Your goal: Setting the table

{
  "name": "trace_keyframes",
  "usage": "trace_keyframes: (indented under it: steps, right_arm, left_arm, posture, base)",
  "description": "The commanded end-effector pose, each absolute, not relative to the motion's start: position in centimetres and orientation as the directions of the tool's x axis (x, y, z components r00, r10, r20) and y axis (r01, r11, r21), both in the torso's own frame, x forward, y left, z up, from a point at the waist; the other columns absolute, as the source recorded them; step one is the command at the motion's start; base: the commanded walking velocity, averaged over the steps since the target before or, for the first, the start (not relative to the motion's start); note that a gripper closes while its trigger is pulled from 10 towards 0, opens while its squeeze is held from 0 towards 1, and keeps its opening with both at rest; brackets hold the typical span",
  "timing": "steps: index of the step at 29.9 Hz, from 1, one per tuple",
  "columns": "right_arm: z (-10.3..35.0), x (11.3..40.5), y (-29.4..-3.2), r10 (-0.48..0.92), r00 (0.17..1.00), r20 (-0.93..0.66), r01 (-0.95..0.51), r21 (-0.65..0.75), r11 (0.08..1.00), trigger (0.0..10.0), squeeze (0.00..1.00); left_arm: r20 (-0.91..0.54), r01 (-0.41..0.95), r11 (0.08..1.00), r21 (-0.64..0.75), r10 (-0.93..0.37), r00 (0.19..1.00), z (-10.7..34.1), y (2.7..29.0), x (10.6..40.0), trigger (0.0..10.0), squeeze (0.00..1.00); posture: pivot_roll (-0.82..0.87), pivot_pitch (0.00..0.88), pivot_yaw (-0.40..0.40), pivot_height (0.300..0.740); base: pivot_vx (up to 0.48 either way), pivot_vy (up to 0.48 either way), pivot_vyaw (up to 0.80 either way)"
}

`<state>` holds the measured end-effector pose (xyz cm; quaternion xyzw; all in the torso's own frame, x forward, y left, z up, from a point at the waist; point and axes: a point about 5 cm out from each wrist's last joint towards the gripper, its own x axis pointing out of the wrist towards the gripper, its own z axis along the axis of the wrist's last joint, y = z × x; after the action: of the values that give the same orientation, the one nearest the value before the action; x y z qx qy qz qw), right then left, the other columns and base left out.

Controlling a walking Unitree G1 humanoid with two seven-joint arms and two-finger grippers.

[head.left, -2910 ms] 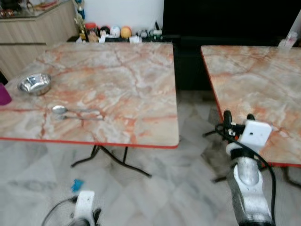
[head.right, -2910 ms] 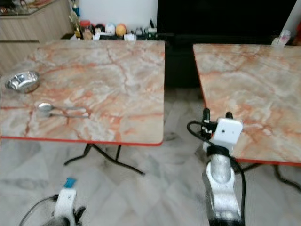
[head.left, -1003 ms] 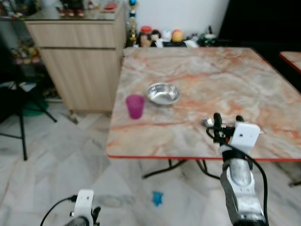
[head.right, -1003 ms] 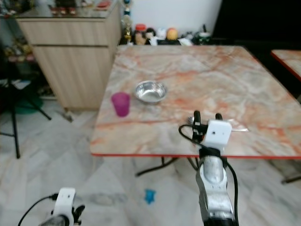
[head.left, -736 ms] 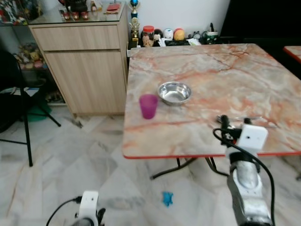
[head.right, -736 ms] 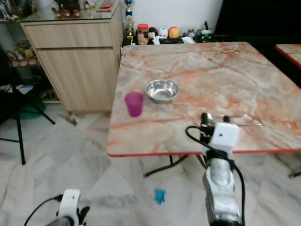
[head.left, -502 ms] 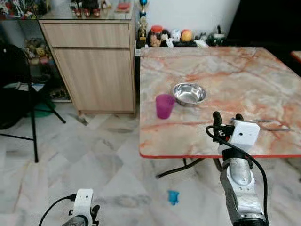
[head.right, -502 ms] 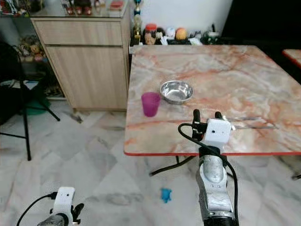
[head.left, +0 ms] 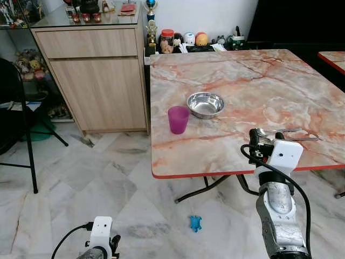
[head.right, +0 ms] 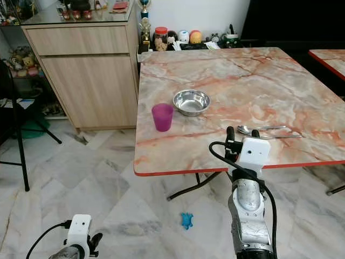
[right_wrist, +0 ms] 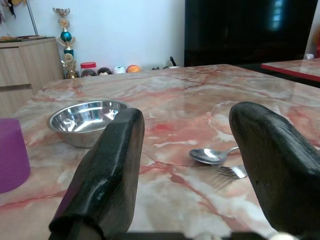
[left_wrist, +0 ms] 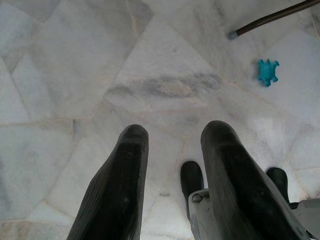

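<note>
The left gripper (left_wrist: 172, 165) hangs over the pale marble floor (head.left: 81, 178), its two black fingers (left_wrist: 120, 190) parted with bare tile between them and nothing held; a small blue turtle-shaped toy (head.left: 195, 223) lies on the floor under the marble table's near edge. The right gripper (head.right: 240, 132) is raised at the near edge of the marble table (head.left: 242, 81), fingers (right_wrist: 107, 165) spread wide and empty. Relative to that gripper, the purple cup (head.left: 178, 119) stands upright to its left near the table's left edge, and the steel bowl (head.left: 205, 104) sits just beyond the cup, close beside it but apart; the bowl looks empty, and whether the cup holds anything cannot be told. The spoon (head.right: 259, 129) and the fork (head.right: 280, 135) lie side by side on the table just past the gripper and slightly to its right, handles pointing right.

Left of the table stands a wooden cabinet (head.left: 97, 75) with a glass top carrying trinkets, and beside it a trophy. Behind the table a low shelf holds jars and small ornaments (head.left: 186, 39). A second table's corner (head.left: 333, 58) shows at far right.
</note>
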<state>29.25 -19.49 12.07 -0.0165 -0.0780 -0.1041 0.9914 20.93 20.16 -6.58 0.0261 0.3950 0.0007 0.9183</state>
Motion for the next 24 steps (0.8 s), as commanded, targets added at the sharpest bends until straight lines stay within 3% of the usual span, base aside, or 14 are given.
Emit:
trace_keyframes:
  steps: [1,9,24]
  right_arm:
    - [12.13,29.38,-19.56,-0.210,0.965,0.156,0.214,-0.009,0.977,10.0,0.00]
    - [12.02,29.23,-19.49,-0.205,0.967,0.154,0.210,-0.017,0.978,10.0,0.00]
    - [12.10,29.32,-19.50,-0.202,0.967,0.154,0.207,-0.019,0.978,10.0,0.00]
  left_arm:
    - [-0.723,0.008,0.999,0.048,0.030,0.690,-6.49,20.49,20.99,10.0,0.00]
    - [-0.722,0.009,0.999,0.047,0.028,0.691,-6.47,20.42,21.06,10.0,0.00]
    - [-0.719,0.008,0.999,0.041,0.024,0.695,-6.48,20.25,21.06,10.0,0.00]
  posture:
    - [0.05,0.000,-0.008,0.740]
    - [0.05,0.000,-0.009,0.740]
    - [0.04,0.000,-0.015,0.740]
  base:
    - [0.000,0.000,0.00]
    - [0.000,0.000,0.00]
    - [0.295,0.000,0.00]
